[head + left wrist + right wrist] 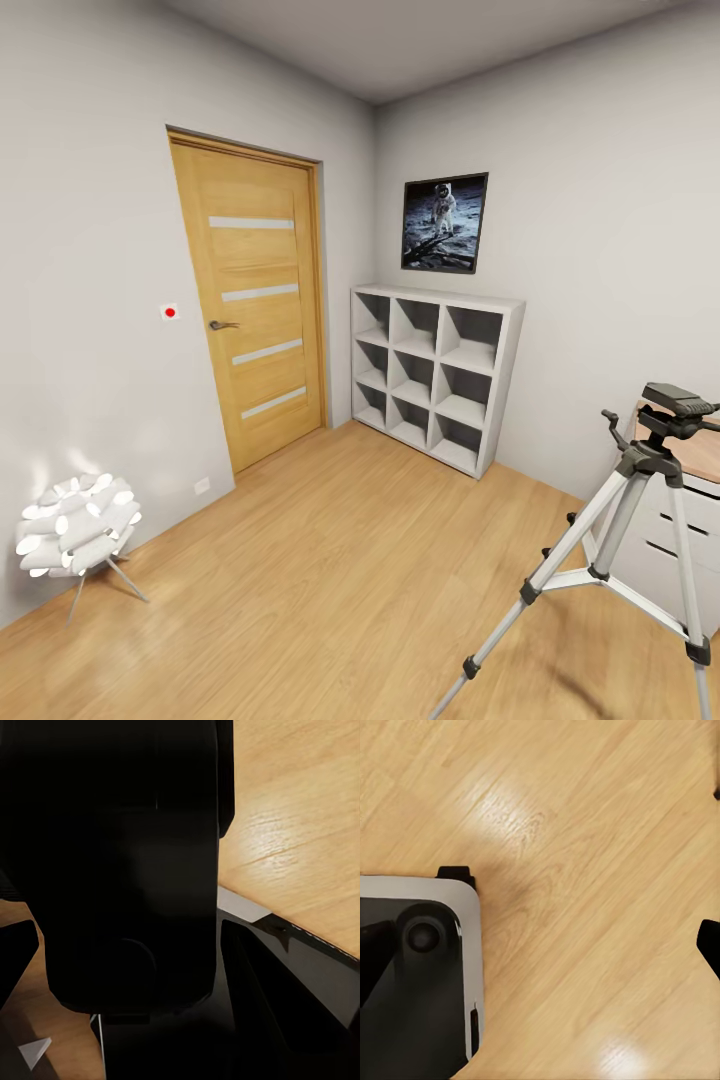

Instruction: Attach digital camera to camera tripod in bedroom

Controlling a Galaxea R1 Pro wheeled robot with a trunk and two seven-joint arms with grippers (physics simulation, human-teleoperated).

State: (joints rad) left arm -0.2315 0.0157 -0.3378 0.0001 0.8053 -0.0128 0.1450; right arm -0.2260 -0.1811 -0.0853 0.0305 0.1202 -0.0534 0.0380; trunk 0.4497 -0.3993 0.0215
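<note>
Looking across the bedroom (pixel 600 250) at the camera tripod (pixel 640 462), set up on the light wood floor (pixel 350 560) with its 3 silver legs spread. Just behind the tripod, a wood-topped table (pixel 703 455) with white drawers; farther back beyond the tripod, a white 9-cube shelf (pixel 505 380) under an astronaut poster (pixel 445 222); well away from the tripod, an oak door (pixel 255 300) and a white petal lamp (pixel 75 525).

Atop the tripod, a dark grey head plate (pixel 680 398) carrying nothing, with the pan handle (pixel 612 425) angling off the side toward the table. No mounting done yet, so carrying the digital camera to the tripod looks like the step ahead.

Right claw (pixel 712 870): 2 dark tips standing well apart over bare floor, nothing between them, beside the grey-edged corner of the robot's base (pixel 476 967). Left claw: cannot tell how far open, given the close black bulk (pixel 112 870) in the left wrist view.

Handling, as a judgement: likely light and stiff but tippy, resting on narrow feet, so easily knocked over by a sideways push. Best steadied at the black hub where the legs meet, not by the thin pan handle. Pressing straight down onto the head plate seems safest.
</note>
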